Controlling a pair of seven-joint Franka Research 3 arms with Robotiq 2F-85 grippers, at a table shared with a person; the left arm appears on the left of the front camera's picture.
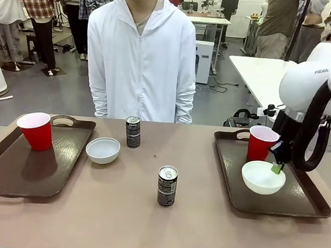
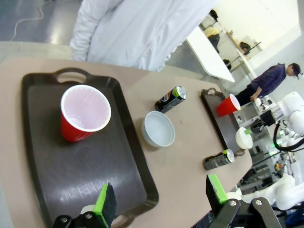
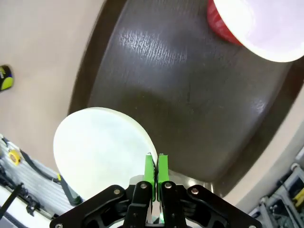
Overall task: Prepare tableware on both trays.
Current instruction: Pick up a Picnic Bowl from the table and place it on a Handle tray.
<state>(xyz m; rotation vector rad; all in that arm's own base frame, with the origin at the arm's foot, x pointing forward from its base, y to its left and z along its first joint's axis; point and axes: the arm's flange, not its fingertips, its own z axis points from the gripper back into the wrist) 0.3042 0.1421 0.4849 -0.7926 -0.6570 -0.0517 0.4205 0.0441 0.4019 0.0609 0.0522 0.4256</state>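
Note:
Above the right tray [image 1: 308,202] a white bowl [image 1: 261,179] hangs in front of a red cup [image 1: 261,143]. My right gripper [image 1: 277,167] is shut on the bowl's far right rim. The right wrist view shows its green pads [image 3: 154,166] pinching the rim of that bowl [image 3: 99,149] over the tray [image 3: 190,95], with the cup [image 3: 256,23] beyond. The left tray [image 1: 14,176] carries a red cup [image 1: 37,131]. My left gripper [image 2: 160,197] hangs open short of the left tray [image 2: 71,166], with the cup [image 2: 83,114] farther off.
A second white bowl [image 1: 103,150] lies on the bare table just right of the left tray. One black can [image 1: 133,132] stands near the far edge, another [image 1: 167,185] at the table's middle. A person in a white jacket [image 1: 140,60] stands at the far side.

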